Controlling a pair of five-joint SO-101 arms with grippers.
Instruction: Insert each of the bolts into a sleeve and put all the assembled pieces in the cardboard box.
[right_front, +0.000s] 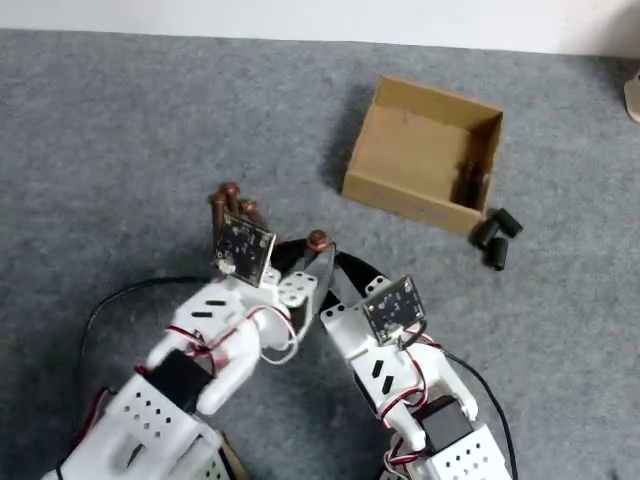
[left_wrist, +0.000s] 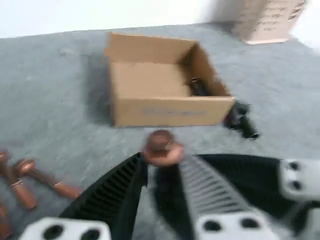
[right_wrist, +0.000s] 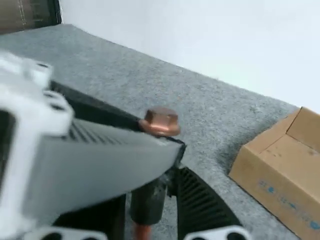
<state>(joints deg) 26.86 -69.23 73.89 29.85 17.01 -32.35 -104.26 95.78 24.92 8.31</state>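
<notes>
- The left gripper (left_wrist: 162, 167) was opening just under the head of the bolt (left_wrist: 161, 146).
- The right gripper (right_wrist: 150, 187) clamped the sleeve (right_wrist: 148, 205); both pieces hung between the arms, short of the box (right_front: 400, 198).
- The bolt looked nearly seated, so pressing straight along the sleeve's axis seemed best.
- The right gripper should release only once it was seated.

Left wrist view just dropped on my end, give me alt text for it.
A copper bolt, seated in a dark sleeve, stands between the opening fingers of the left end effector. Beyond it on grey carpet sits the open cardboard box with a dark piece inside, loose black sleeves by one corner, and spare bolts off to one side.
</notes>
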